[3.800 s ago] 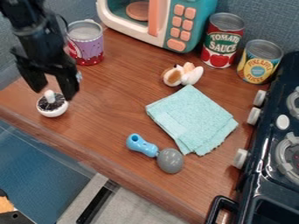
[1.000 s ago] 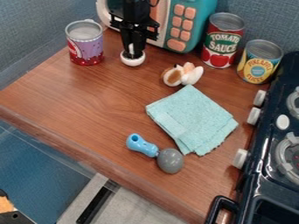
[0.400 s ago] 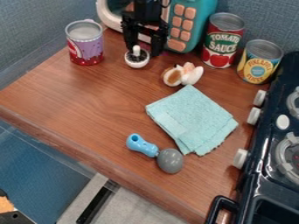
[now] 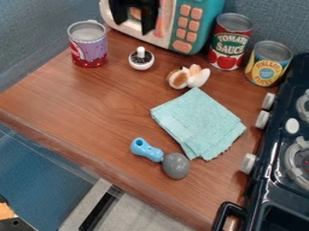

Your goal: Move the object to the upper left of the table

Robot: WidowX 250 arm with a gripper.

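In the camera view, the claw (image 4: 134, 25) hangs wide and empty at twelve o'clock from the white knobbed bowl (image 4: 141, 66) — upright, eleven o'clock from the cloth (image 4: 198, 122), presumably there to meet the upper-left goal.

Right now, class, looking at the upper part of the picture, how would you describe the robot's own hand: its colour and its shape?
The hand is plain black, with two thick, blocky fingers that hang like prongs from a dark upper part.
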